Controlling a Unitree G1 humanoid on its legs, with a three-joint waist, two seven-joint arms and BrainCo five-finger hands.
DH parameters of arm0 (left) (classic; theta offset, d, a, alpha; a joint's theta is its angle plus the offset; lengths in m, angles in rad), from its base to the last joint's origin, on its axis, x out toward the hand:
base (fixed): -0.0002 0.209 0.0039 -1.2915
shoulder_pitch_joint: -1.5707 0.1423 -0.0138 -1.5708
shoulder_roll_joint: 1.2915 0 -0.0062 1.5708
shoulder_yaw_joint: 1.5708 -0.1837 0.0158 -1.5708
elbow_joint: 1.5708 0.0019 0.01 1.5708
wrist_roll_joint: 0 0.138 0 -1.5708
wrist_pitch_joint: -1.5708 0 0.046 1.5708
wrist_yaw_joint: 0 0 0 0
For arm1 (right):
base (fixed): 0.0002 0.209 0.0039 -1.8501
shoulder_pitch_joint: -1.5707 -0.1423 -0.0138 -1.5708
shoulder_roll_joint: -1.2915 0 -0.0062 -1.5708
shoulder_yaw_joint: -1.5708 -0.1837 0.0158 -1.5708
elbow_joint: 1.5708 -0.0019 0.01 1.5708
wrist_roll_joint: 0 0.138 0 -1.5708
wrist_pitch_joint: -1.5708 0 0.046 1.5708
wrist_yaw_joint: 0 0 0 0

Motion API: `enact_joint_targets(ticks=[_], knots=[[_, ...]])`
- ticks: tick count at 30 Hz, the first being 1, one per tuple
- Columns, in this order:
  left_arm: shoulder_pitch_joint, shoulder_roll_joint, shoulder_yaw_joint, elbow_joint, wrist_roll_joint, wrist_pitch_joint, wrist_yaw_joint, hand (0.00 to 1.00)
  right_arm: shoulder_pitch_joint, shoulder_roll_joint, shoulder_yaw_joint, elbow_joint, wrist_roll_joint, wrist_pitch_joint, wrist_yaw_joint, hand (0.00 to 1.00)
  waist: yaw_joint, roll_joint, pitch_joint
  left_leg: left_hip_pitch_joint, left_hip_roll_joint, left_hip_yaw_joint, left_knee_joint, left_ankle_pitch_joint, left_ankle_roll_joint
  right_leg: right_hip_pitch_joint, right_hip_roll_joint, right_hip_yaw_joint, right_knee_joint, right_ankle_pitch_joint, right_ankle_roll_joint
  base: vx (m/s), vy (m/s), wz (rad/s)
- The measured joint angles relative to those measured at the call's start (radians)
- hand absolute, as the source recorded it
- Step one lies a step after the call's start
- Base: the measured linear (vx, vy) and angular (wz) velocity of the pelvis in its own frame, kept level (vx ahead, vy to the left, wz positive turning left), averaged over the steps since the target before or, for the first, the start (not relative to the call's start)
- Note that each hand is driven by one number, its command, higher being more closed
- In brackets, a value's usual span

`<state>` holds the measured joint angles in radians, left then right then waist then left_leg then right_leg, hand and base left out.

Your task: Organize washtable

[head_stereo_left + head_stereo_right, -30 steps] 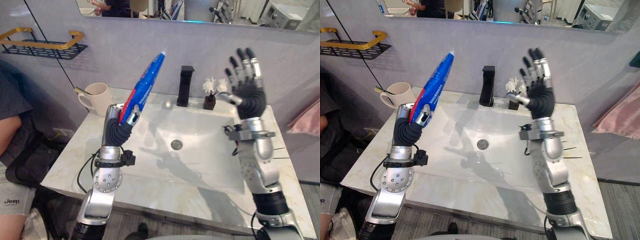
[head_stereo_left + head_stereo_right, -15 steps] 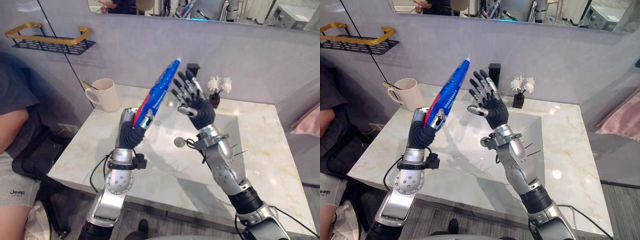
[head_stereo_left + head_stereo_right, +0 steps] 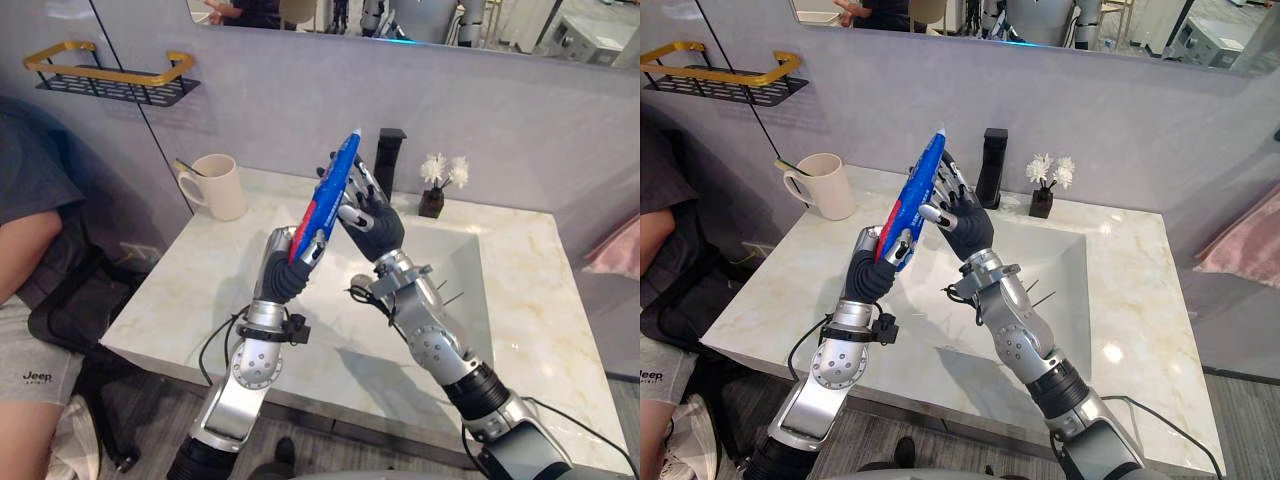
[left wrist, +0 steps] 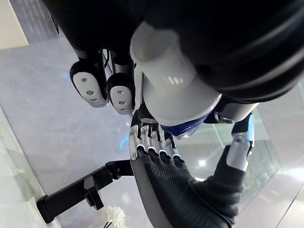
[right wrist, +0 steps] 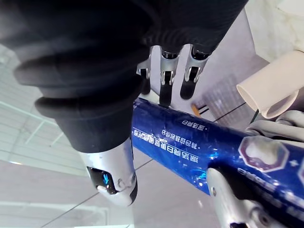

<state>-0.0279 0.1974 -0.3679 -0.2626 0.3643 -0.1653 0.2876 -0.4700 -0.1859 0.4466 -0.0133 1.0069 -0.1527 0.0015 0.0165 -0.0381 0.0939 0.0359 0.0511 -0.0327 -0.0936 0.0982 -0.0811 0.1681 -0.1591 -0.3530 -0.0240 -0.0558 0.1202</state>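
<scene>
Marble desk [image 3: 180, 290] with a sunken sink [image 3: 455, 300], seen from above. Over its front part the left hand [image 3: 284, 268] holds a blue and red toothpaste tube [image 3: 330, 195] in the air. The fingers are curled round the tube's lower end. The tube slants up and away towards the wall. In the left wrist view its white cap [image 4: 173, 92] sits at the held end.

The right hand [image 3: 374, 224] is raised just beside the tube's upper half. Its fingers [image 3: 956, 183] are straight and slightly spread, lying against the far side of the tube. Its thumb reaches towards the near side. Whether the thumb presses on the tube cannot be told.

At the desk's back left corner stands a cream mug [image 3: 222, 187], well apart from both hands. A black faucet [image 3: 390, 160] rises behind the sink. A small dark vase of white flowers [image 3: 438, 187] stands just beside the faucet. A black and gold shelf [image 3: 115, 82] hangs on the wall at the left. A seated person [image 3: 25, 260] is beside the desk, at the left edge.
</scene>
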Motion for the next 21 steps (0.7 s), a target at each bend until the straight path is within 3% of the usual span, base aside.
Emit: enact_joint_targets(ticks=[5, 20, 21], knots=[[0.0, 0.001, -0.059, 0.022, 0.001, -0.007, -0.002, 1.0, -0.016, 0.0, 0.009, 0.0, 0.038, -0.016, 0.002, 1.0, 0.0, 0.001, -0.006, -0.004, 0.0, -0.003, 0.0, 0.0, 0.0, -0.003, 0.0, -0.002, -0.001, 0.0, 0.0, 0.0, 0.0, 0.0], [-0.022, 0.034, -0.094, 0.057, 0.003, -0.002, -0.003, 1.0, -0.016, 0.007, 0.041, 0.033, 0.064, -0.014, 0.025, 1.0, -0.003, 0.006, -0.024, -0.007, 0.0, -0.003, 0.0, 0.011, 0.0, -0.008, 0.0, 0.0, 0.002, 0.006, -0.001, 0.0, 0.0, 0.0], [-0.022, 0.034, -0.094, 0.065, 0.004, 0.003, -0.003, 1.0, -0.015, 0.009, 0.041, 0.042, 0.063, -0.009, 0.025, 0.0, -0.003, 0.006, -0.024, -0.007, 0.0, -0.003, 0.0, 0.012, 0.0, -0.009, 0.0, 0.0, 0.002, 0.007, -0.002, 0.0, 0.0, 0.0]])
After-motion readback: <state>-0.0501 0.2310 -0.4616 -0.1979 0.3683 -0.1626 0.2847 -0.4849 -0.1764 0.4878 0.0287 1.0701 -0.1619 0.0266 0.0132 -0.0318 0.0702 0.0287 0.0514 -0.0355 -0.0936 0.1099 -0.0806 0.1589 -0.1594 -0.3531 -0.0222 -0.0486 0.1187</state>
